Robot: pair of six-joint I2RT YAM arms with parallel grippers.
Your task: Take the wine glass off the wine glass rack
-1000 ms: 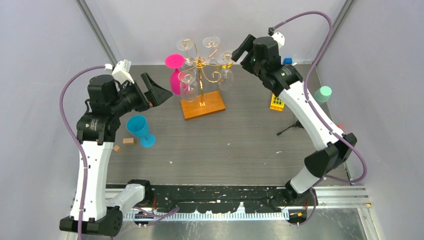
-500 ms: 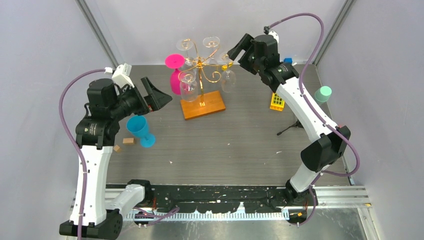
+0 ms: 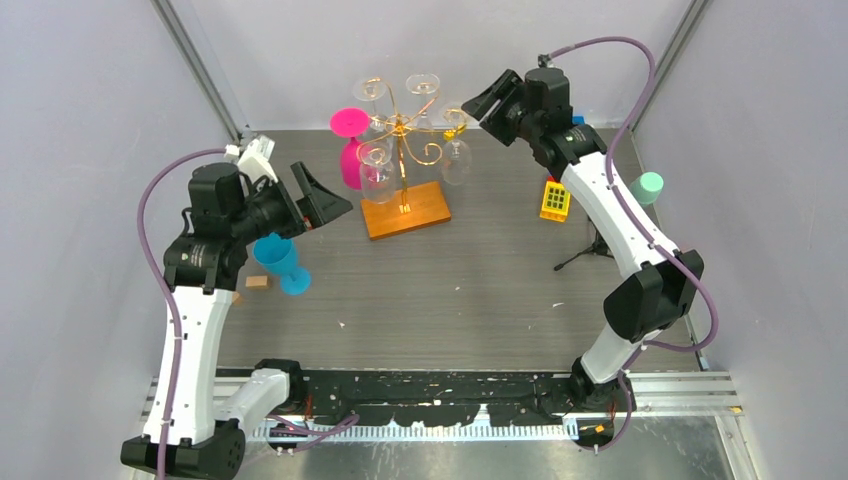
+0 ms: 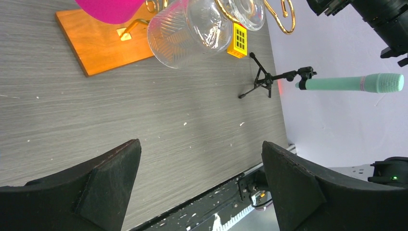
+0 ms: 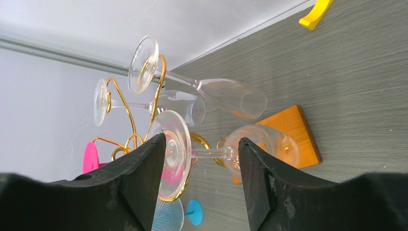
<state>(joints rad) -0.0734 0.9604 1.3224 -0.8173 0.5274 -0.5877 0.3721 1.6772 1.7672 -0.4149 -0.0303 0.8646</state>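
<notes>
No readable text, label or number shows anywhere.

On the left wrist view, the top edge cuts off the pink glass (image 4: 109, 6) and most of the wine glass rack (image 4: 103, 41). From above, my left arm (image 3: 215, 235) hides part of the blue cup (image 3: 278, 255). The fingers (image 5: 139, 183) of my right hand (image 5: 202, 147) cover parts of the wine glass (image 5: 281, 149); I can't tell if they touch.
</notes>
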